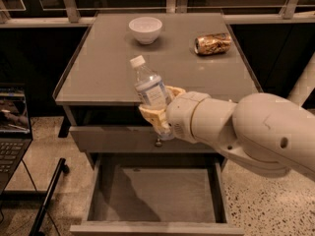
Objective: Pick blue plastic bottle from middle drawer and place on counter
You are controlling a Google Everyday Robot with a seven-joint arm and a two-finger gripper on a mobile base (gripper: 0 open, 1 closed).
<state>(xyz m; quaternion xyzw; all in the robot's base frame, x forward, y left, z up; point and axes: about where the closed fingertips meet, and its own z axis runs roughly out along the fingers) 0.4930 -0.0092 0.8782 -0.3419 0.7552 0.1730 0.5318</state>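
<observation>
While the middle drawer (157, 193) stands open, the blue plastic bottle (150, 85) is pinched by the gripper (158, 109) at the counter (108, 68) front.

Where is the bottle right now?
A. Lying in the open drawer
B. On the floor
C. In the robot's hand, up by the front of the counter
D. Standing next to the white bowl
C: the hand is shut round the bottle and holds it tilted in the air at the front edge of the counter, above the open drawer.
</observation>
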